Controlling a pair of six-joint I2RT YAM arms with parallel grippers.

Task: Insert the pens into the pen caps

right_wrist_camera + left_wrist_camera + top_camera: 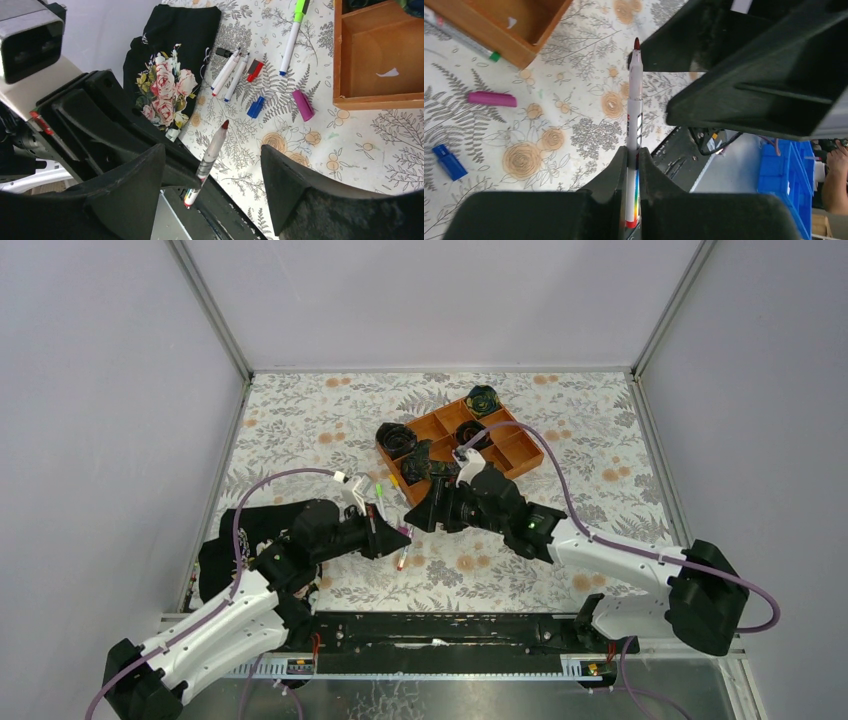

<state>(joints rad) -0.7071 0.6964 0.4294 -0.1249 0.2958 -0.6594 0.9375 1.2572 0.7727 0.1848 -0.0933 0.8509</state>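
clamped tight in the left gripper [633, 162]: a red-tipped pen [634, 100], pinched low on its white barrel, bare tip pointing away from the wrist, held clear of the floral table [549, 140]. facing it, the right gripper [211, 152], spread wide and gripping nothing, with the pen's tip showing in the gap between its two fingers [135, 190] and touching neither. on the table below: a magenta cap [303, 105] and a blue cap [256, 106] lying loose near the corner of the wooden tray [350, 102]; a red cap [255, 69] just beside a few pens [227, 75] lying side by side; a small black cap [222, 51] at their far end; two more pens, one with a neon green end [292, 37] and one with a yellow end, next to the tray. beyond those, a black flowered fabric [170, 65] bunched at the table's left edge. in and around the tray, dark rolled fabric pieces [397, 438].
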